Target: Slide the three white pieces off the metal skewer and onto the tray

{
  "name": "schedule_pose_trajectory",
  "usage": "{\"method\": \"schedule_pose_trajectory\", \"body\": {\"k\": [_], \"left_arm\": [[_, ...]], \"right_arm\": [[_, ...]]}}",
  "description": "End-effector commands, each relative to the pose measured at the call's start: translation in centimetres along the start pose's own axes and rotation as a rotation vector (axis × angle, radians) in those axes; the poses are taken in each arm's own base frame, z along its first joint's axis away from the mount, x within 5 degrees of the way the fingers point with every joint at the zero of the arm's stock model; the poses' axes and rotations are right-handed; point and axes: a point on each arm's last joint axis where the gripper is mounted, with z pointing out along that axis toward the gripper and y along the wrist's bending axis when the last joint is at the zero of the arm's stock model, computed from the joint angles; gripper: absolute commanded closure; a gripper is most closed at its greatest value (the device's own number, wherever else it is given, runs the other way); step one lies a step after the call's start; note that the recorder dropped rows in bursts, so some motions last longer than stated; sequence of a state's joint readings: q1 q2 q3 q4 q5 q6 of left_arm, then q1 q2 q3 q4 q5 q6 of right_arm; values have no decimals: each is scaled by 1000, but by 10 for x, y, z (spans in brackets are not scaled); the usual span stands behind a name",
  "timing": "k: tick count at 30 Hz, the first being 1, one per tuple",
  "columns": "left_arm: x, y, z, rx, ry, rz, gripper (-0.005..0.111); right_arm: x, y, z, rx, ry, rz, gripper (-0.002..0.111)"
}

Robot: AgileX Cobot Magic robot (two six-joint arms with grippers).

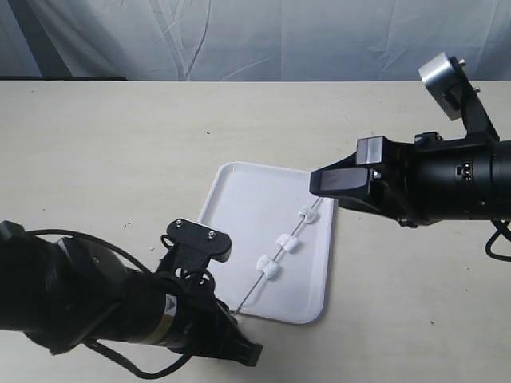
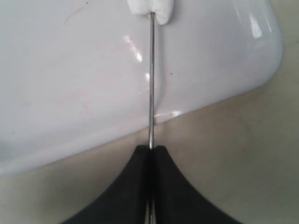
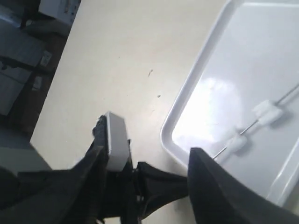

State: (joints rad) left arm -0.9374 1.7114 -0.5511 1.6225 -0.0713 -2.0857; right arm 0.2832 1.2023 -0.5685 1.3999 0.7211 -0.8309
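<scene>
1. The left fingers (image 2: 133, 182) are clamped shut on the near end of the metal skewer (image 2: 151, 84). In the left wrist view the thin rod runs straight out from between their tips.
2. From that grip the skewer crosses the rim of the tray (image 1: 239, 199) and runs diagonally over its glossy white floor, away from the left arm and toward the right arm.
3. The three white pieces (image 1: 287, 242) are threaded on the rod's middle and far part, spaced apart, all over the tray. A bare stretch of rod separates the closest piece from the left fingers. Whether the pieces rest on the tray or hang just above it cannot be told.
4. The right fingers (image 3: 210, 186) are spread wide and grip nothing. They are high above the rod, whose free tip is hidden behind one finger in the exterior view.
5. The coming move appears to turn on the rod's long axis. The pieces can leave only along its length, toward the free tip and away from the left fingers.
6. The right arm is the nearer one to that tip and to the outermost piece. It looks best placed to close behind a piece and draw it off while the left holds the rod steady.
7. The tray lies on a pale counter (image 1: 120, 144), between the two arms.
</scene>
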Motion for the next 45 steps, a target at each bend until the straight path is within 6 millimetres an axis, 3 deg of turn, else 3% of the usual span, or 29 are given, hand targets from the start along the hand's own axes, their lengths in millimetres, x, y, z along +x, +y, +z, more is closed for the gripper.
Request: {"method": "schedule_pose_trajectory", "body": {"k": [1,9,15,24,30,45], "left_arm": [[18,10,-9,-39,17,16,107],[18,4,-43,49,-83,12,107],[8,-8,-88,174,-253,31,107],[19,-6,-127,266,-398,0,107],[25,-11,-133,352,-382,-4,107],[28,-17,-136,424,-355,1,107]], "right_arm": [[-7,-3,0,45,-72,16,50],[-8,-4,0,50,-88,27,46],[-7,-2,0,32,-70,25,46],[-8,1,0,-6,-85,57,50],[-16,12,-2,-132,-168,88,50],[-23,12,-3,-103,-213,38,50]]}}
